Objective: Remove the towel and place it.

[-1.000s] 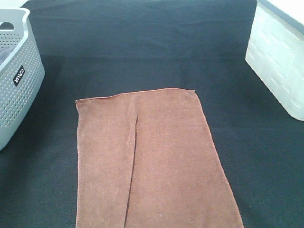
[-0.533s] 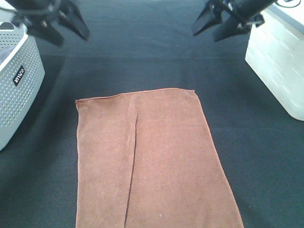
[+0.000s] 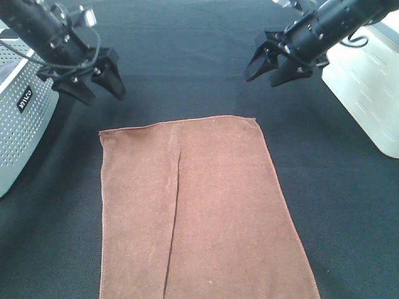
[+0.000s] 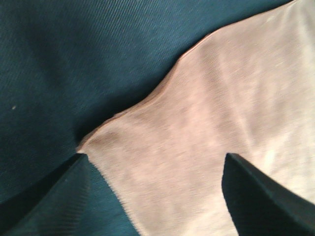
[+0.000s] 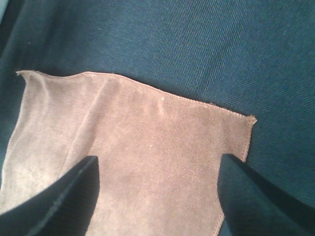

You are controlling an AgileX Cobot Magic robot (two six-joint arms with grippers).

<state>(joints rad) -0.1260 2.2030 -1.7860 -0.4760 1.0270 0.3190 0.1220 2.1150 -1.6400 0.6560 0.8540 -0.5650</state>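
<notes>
Left gripper (image 3: pixel 103 93) and right gripper (image 3: pixel 262 79) just swung in near the towel's (image 3: pixel 206 212) far corners, fingers wide open, nothing grabbed yet.

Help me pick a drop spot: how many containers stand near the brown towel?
2. A grey perforated plastic basket at the view's left edge; a white ribbed plastic bin at its right edge. Both are cropped; more may sit out of view.

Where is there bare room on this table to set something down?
Bare black tablecloth shows beyond the towel, between left gripper and right gripper, and in strips beside it toward the grey perforated basket and the white bin. Crowded: the towel's far corners, near both grippers.
</notes>
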